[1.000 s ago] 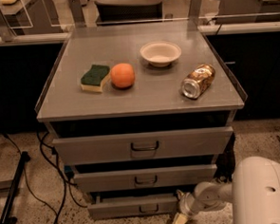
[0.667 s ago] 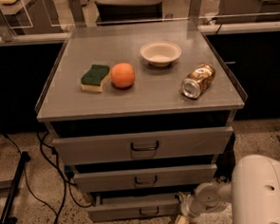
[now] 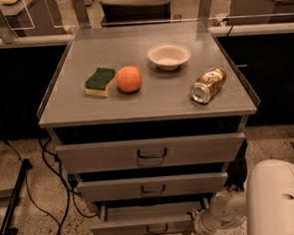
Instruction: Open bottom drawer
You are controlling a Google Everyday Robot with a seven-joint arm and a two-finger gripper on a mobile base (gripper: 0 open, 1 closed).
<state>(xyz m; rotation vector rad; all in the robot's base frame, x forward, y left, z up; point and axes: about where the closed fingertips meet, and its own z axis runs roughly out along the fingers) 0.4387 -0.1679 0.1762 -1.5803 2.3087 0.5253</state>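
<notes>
while the arm [image 3: 221, 212] reached low at the cabinet's [image 3: 161, 98] right | bottom drawer [image 3: 143, 224] sat lowest of three, out slightly further than a second before | gripper [image 3: 196, 234] at its right front corner, slightly lower too | grip: nothing held

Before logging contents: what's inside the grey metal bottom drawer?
The bottom drawer shows bare grey tray; the rest hides under the middle drawer. The gripper sits at its right corner.

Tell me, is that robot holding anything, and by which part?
It holds nothing: the gripper is low beside the bottom drawer, at its right end, apart from its handle.
</notes>
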